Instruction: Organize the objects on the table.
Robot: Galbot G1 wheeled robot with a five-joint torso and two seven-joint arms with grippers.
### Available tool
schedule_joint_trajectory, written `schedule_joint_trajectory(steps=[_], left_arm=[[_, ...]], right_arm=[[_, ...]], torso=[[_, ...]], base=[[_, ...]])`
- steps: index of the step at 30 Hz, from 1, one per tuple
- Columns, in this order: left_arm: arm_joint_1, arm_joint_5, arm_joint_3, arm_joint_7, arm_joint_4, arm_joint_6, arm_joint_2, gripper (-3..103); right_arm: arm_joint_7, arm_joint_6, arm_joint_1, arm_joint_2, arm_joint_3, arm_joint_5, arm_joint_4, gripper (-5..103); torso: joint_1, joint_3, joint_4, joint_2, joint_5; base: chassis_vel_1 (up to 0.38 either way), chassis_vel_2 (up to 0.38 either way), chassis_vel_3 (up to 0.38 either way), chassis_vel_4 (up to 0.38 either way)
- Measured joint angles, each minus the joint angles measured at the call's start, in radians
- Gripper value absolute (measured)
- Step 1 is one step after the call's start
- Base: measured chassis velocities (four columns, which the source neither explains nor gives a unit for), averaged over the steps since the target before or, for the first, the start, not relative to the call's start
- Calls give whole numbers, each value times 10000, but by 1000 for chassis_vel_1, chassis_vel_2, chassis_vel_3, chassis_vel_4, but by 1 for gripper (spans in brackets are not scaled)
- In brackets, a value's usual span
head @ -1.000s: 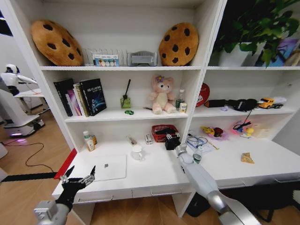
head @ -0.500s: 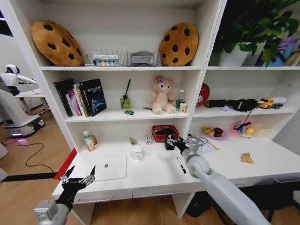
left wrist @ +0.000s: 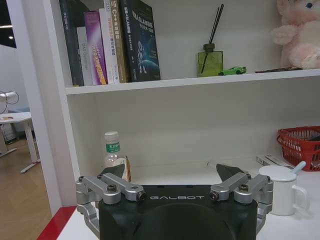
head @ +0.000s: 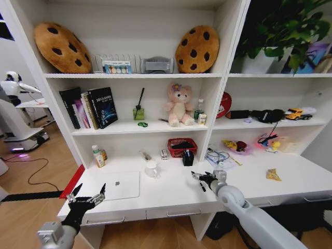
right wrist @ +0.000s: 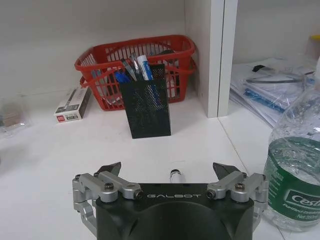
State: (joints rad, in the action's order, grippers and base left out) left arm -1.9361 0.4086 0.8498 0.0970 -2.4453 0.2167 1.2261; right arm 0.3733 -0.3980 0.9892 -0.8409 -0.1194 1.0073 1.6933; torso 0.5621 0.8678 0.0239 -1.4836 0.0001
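"GALBOT" is printed in pale letters on the black body of each gripper in the wrist views; the silver laptop carries a small dark logo on its closed lid, too small to name; the plastic bottle beside the right gripper wears a green label whose white letters begin "Ces"; the spine titles of the books cannot be read.

The right gripper hangs low over the table, in front of the black mesh pen holder; its jaws stand wide apart and hold nothing; a black pen lies on the white top between the fingertips, its end showing just past the gripper body, and whether anything touches it I cannot tell; the holder stands upright before the red mesh basket with blue and dark pens upright in it.

The left gripper hovers at the table's front left corner, just beside the laptop, jaws spread open and empty; a small green-banded bottle stands at the back wall, and the white mug stands near the middle.
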Motion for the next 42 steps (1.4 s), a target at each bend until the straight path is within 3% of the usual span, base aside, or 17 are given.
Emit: schedule_joint_trajectory(steps=[12, 15, 17, 18, 20, 21, 23, 24, 27, 28, 29, 30, 32, 33, 39, 42], left_arm=[[0, 0, 0, 0, 0, 0, 0, 100], [0, 0, 0, 0, -1, 0, 0, 100], [0, 0, 0, 0, -1, 0, 0, 100], [0, 0, 0, 0, -1, 0, 0, 100], [0, 0, 0, 0, 0, 0, 0, 100], [0, 0, 0, 0, -1, 0, 0, 100], [0, 0, 0, 0, 0, 0, 0, 100], [0, 0, 0, 0, -1, 0, 0, 100], [0, 0, 0, 0, -1, 0, 0, 100], [0, 0, 0, 0, -1, 0, 0, 100], [0, 0, 0, 0, -1, 0, 0, 100], [0, 0, 0, 0, 0, 0, 0, 100], [0, 0, 0, 0, -1, 0, 0, 100], [0, 0, 0, 0, -1, 0, 0, 100], [0, 0, 0, 0, 0, 0, 0, 100], [0, 0, 0, 0, -1, 0, 0, 100]], right_arm=[[-641, 118, -603, -354, 524, -95, -1264, 99], [-727, 143, -698, -418, 656, -107, -1449, 79], [-780, 219, -747, -436, 707, -107, -1531, 79], [-806, 276, -803, -455, 768, -88, -1625, 68], [-813, 280, -828, -461, 791, -66, -1655, 68], [-828, 284, -856, -469, 826, -57, -1689, 57], [-829, 281, -862, -471, 840, -46, -1690, 57], [-829, 263, -863, -464, 847, -30, -1674, 47], [-806, 197, -859, -431, 859, 11, -1619, 47], [-792, 182, -854, -417, 863, 23, -1601, 36], [-763, 157, -848, -399, 866, 34, -1582, 36], [-737, 150, -847, -387, 866, 36, -1579, 25], [-725, 139, -843, -379, 866, 45, -1572, 25], [-714, 134, -840, -375, 866, 48, -1566, 14], [-692, 120, -839, -354, 788, 24, -1437, 11], [-860, 504, -916, -292, 656, -435, -1035, 11]], torso=[[1, 0, 1, 0, -2], [1, 0, 2, 0, -2], [0, 0, 2, 0, -3], [0, 0, 2, -1, -3], [0, -1, 2, 0, -3], [0, -1, 2, -1, -4], [0, -1, 2, -1, -4], [0, -1, 2, -1, -3], [0, -1, 1, 0, -2], [0, 0, 1, 0, -2], [0, -1, 2, 0, -1], [0, 0, 1, 0, -1], [0, -1, 2, 0, 0], [0, 0, 1, 0, -1], [0, 1, 2, 1, 2], [0, 0, 2, 2, -1]], base=[[0, 0, 0, 0], [0, 0, 0, 0], [0, 0, 0, 0], [0, 0, 0, 0], [0, 0, 0, 0], [0, 0, 0, 0], [0, 0, 0, 0], [0, 0, 0, 0], [0, 0, 0, 0], [0, 0, 0, 0], [0, 0, 0, 0], [0, 0, 0, 0], [0, 0, 0, 0], [0, 0, 0, 0], [0, 0, 0, 0], [0, 0, 0, 0]])
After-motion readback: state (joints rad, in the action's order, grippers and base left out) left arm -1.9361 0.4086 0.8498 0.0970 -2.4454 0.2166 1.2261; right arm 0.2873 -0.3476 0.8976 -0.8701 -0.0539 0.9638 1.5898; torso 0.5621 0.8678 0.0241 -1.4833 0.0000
